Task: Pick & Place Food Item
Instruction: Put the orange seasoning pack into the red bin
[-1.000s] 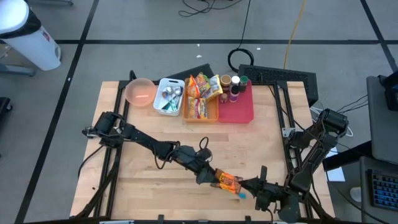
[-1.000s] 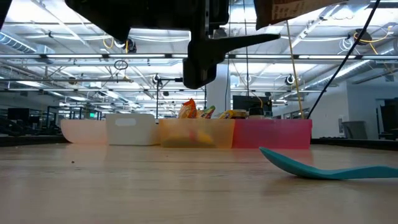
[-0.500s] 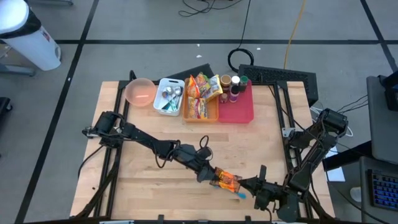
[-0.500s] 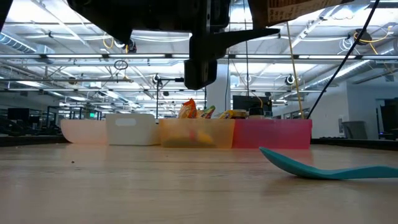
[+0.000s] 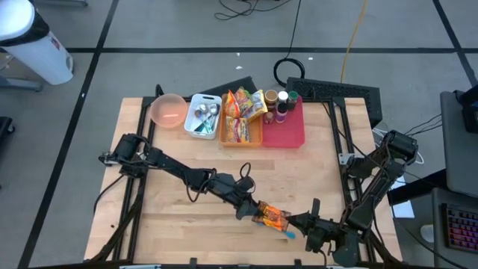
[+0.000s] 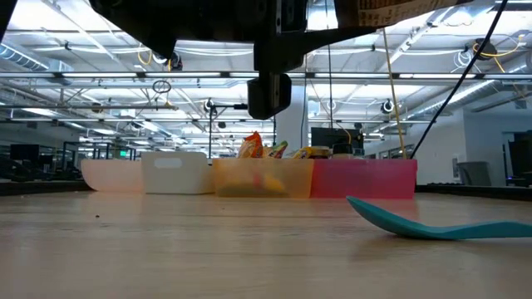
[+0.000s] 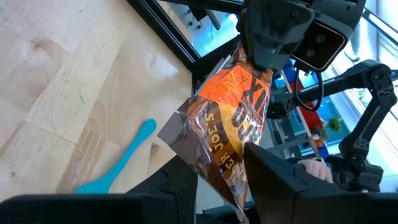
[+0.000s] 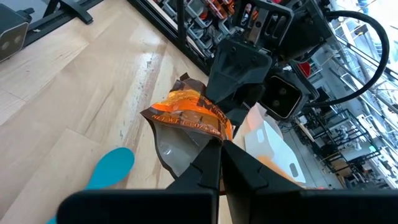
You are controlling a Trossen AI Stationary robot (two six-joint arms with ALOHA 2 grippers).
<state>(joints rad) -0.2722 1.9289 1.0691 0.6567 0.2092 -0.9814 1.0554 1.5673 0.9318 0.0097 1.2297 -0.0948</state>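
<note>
Wooden tabletop (image 5: pixel 187 142), both arms meeting at its near edge over a handover. Crinkly orange-and-brown snack bag (image 5: pixel 273 217) hangs in the air between the two grippers, above the board, not resting on it.

Right gripper (image 8: pixel 219 148): fingers pinched shut on one end of the bag. Left gripper (image 7: pixel 219 163): fingers straddle the opposite end, narrow gap, bag between them; can't tell if they actually bear on it.

Key relation: bag's long axis runs straight from one claw to the other, so each arm has an end. Both equally near.

Around: teal plastic spatula (image 5: pixel 290 234) lies flat on the table just under the bag, touching nothing. Far edge: row of bins – pink bowl (image 5: pixel 168 110), white cutlery bin (image 5: pixel 204 115), orange snack-filled bin (image 5: pixel 240 119), red bin with bottles (image 5: pixel 285 119). Open board between the bag and the orange bin, no obstacle on that path; judgement only.
</note>
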